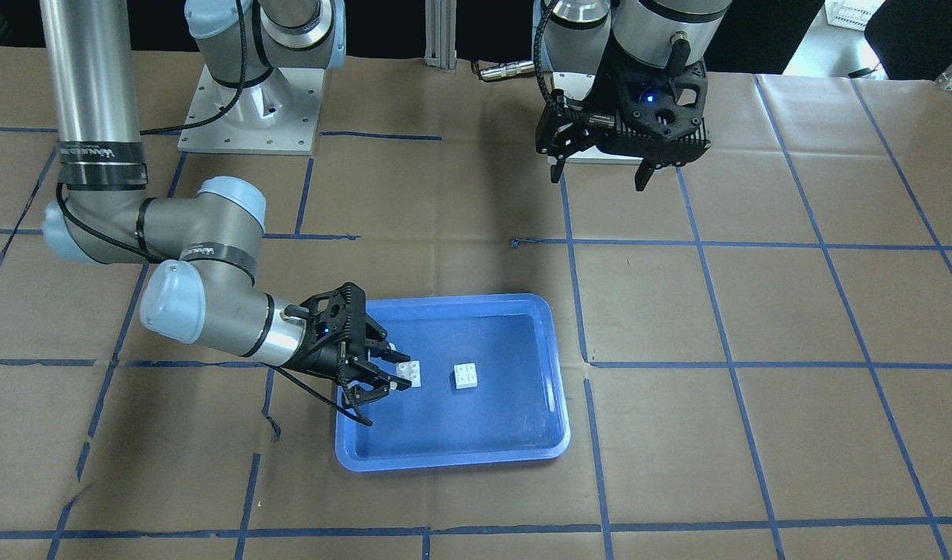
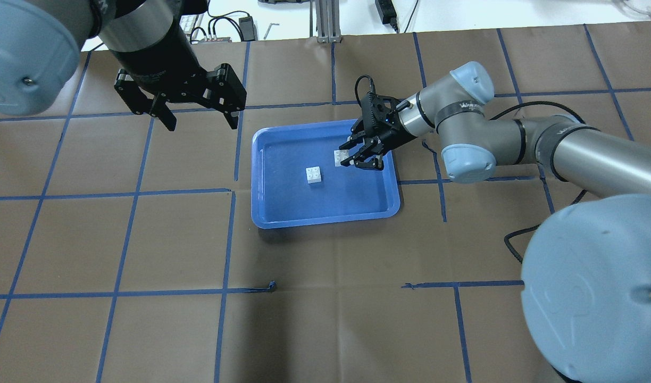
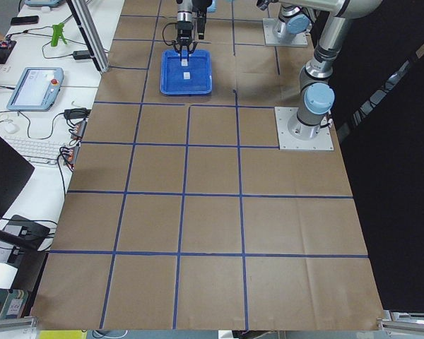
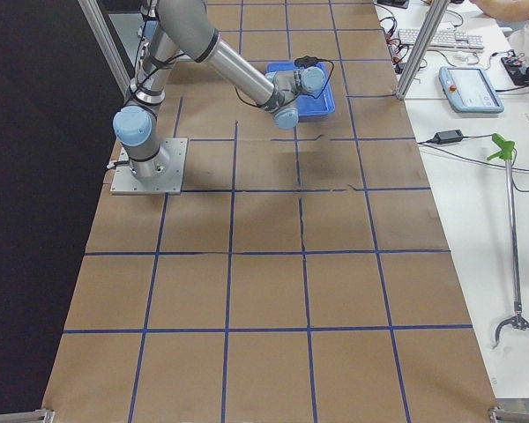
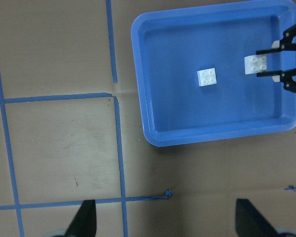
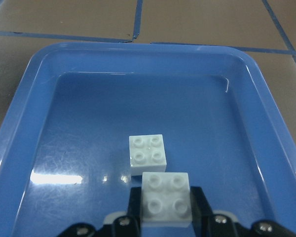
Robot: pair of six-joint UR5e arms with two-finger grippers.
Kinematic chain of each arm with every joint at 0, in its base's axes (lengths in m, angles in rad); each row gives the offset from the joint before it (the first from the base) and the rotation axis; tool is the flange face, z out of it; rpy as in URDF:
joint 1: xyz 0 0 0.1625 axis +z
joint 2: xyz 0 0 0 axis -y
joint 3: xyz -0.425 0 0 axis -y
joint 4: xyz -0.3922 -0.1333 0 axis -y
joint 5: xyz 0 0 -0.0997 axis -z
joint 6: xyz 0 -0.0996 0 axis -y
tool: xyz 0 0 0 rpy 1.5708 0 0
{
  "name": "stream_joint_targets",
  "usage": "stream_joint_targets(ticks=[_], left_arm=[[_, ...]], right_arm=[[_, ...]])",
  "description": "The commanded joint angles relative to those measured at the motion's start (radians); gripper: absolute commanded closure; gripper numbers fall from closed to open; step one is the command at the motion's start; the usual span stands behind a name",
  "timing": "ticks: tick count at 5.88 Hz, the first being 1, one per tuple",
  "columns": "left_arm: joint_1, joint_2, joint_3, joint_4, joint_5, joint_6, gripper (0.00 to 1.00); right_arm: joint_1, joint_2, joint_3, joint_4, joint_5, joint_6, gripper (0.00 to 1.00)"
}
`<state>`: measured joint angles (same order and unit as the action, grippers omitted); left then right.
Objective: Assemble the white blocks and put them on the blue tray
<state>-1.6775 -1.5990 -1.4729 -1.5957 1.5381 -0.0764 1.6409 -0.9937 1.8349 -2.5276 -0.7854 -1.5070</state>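
The blue tray lies on the paper-covered table, also in the overhead view. One white block lies loose, studs up, near the tray's middle. My right gripper reaches low over the tray's end and is shut on the second white block, studs up, just beside the loose one and apart from it. My left gripper hangs open and empty above the table, well away from the tray.
Brown paper with blue tape grid lines covers the table. The right arm's base plate stands at the robot's side. Desks with a keyboard and pendants line the far table edge.
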Motion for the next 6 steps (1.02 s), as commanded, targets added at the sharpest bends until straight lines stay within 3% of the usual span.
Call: stream_joint_targets(ticks=[1,3,6], left_arm=[[0.012,-0.001,-0.003,0.034,0.005,0.010,0.00],[0.079,0.005,-0.003,0.029,-0.001,0.018,0.00],[0.073,0.014,-0.010,0.031,0.005,0.015,0.00]], right_arm=[[0.013,0.029,0.007,-0.063,-0.005,0.053,0.66],[0.013,0.036,0.032,-0.072,0.001,0.053,0.66],[0.019,0.038,0.032,-0.072,0.001,0.053,0.65]])
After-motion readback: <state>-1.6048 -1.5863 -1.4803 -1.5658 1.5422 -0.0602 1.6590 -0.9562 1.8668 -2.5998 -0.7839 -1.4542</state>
